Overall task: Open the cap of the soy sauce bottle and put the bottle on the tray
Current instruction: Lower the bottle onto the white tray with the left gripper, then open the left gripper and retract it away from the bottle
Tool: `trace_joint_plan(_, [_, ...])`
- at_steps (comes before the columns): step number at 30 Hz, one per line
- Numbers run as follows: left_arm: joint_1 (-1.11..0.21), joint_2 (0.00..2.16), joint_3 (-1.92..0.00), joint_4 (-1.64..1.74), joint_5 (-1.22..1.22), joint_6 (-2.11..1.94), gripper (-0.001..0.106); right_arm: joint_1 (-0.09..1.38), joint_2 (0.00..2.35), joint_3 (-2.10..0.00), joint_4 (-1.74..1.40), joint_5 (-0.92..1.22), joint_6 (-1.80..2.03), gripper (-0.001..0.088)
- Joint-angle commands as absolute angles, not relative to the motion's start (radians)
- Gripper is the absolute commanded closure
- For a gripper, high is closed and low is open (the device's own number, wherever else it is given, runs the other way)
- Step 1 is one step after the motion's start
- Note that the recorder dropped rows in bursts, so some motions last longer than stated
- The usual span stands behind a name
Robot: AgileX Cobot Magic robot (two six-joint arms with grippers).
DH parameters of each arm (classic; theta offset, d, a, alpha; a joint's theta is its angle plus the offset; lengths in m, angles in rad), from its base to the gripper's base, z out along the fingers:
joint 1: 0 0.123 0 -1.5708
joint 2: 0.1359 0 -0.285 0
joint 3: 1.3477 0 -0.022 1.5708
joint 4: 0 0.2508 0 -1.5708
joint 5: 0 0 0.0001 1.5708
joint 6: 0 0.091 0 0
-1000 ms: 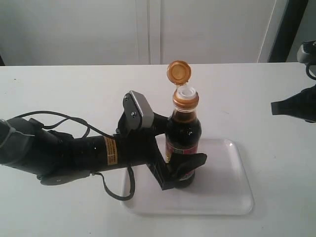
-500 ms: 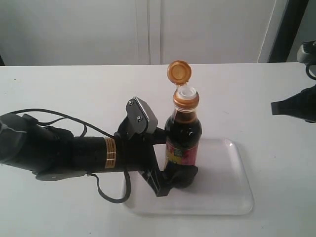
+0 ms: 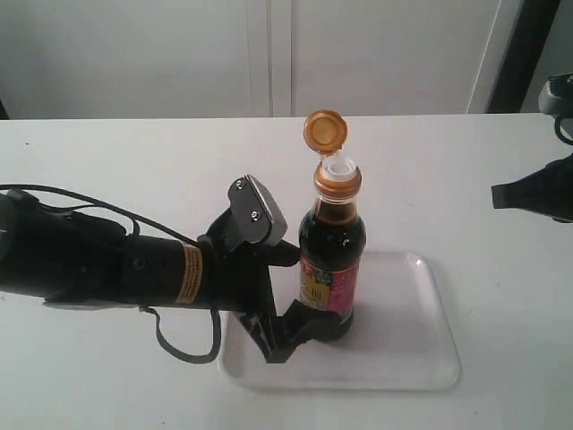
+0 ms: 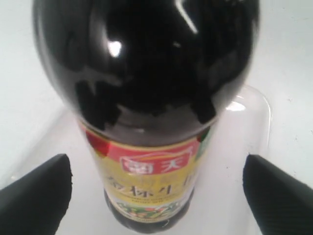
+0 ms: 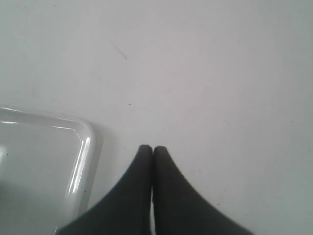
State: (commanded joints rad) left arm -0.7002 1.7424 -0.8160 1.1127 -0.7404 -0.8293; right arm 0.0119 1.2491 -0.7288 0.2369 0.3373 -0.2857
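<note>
The soy sauce bottle (image 3: 331, 242) stands upright on the white tray (image 3: 412, 349), dark liquid inside and its red and yellow label facing my left gripper. Its golden-orange cap (image 3: 324, 132) is flipped open above the white spout. My left gripper (image 3: 294, 296) is open, its black fingers (image 4: 39, 191) on either side of the bottle (image 4: 146, 98) with a gap on both sides. My right gripper (image 3: 497, 194) hovers at the far right, away from the bottle. In its wrist view the right gripper (image 5: 152, 149) is shut on nothing, above bare table beside a tray (image 5: 44, 166) corner.
The white table (image 3: 134, 161) carries only the tray and my left arm with its looping black cable (image 3: 183, 345). A pale wall and a dark vertical post (image 3: 515, 54) stand behind the table's far edge.
My left gripper has let go of the bottle, spread its fingers and drawn back to the left. The bottle stays upright on the tray. The right arm has not moved.
</note>
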Motion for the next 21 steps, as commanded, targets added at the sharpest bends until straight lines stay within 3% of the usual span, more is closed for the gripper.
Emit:
trace_joint_plan(16, [-0.7, 1.643, -0.816, 1.587, -0.596, -1.258, 0.011, 0.012, 1.249, -0.729, 0.239, 0.354, -0.286, 0.0868])
trace_joint_plan(19, [-0.7, 1.61, -0.816, 1.702, -0.587, -1.333, 0.016, 0.012, 1.249, -0.729, 0.239, 0.359, -0.286, 0.0868])
trace_joint_plan(21, [-0.7, 1.577, -0.816, 1.744, -0.571, -1.382, 0.026, 0.012, 1.249, -0.729, 0.232, 0.363, -0.288, 0.0868])
